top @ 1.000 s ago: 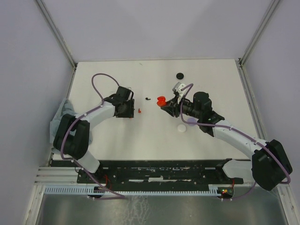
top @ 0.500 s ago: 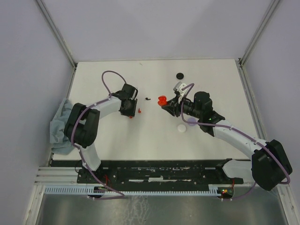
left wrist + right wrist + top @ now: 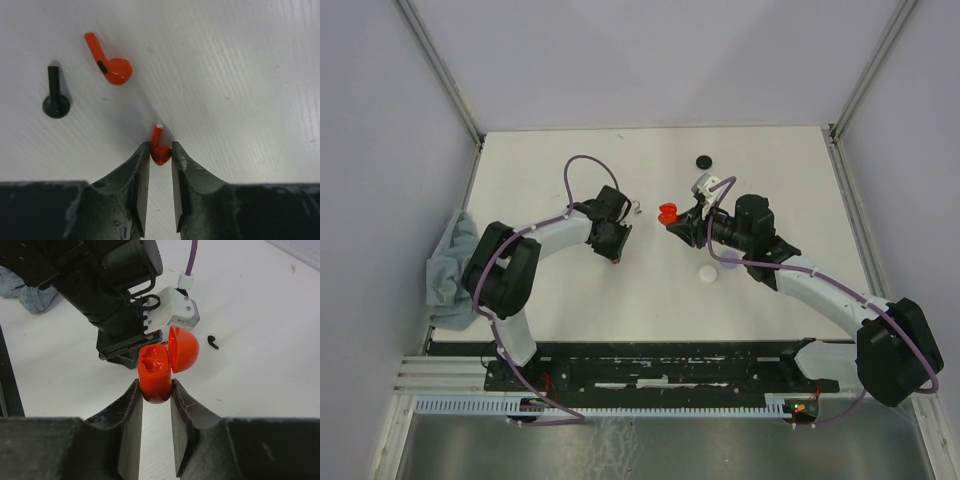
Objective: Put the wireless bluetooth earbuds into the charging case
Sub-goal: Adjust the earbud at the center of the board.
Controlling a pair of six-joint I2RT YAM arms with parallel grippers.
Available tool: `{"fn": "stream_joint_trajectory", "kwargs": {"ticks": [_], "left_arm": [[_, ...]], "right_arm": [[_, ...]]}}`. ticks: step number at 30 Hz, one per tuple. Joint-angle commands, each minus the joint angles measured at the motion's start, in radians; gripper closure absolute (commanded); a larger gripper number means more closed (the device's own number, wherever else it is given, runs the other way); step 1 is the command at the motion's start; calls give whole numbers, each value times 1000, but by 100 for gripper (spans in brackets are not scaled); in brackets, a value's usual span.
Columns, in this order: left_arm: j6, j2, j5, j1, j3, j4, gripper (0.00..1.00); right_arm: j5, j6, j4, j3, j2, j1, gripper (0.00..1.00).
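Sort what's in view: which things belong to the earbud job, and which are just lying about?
In use: left gripper shut on red earbud; second red earbud, loose; right gripper holding open red case.
Lying about: black earbud, black disc, white disc, grey cloth.

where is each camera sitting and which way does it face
Top external: above and behind the arms, looking down on the white table; both arms show, left gripper and right gripper.
Left wrist: on that wrist, looking down past its own fingers at a small red stemmed plastic earbud pinched between them.
Right wrist: on that wrist, facing the left arm, its own fingers clamping the open red round plastic charging case.
Shared: both wrist views show the small black stemmed earbud.
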Motion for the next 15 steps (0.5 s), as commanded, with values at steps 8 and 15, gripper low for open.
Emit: {"fn": "stream_joint_trajectory", "kwargs": {"ticks": [8,15], "left_arm": [[-37,-48,-175,-16,-19,-106,53],[-66,-92,-283,23,-46,-112,47]], "right_arm": [[10,5,39,-4,-25,-8,94],[12,8,40,-4,-24,-8,94]]}}
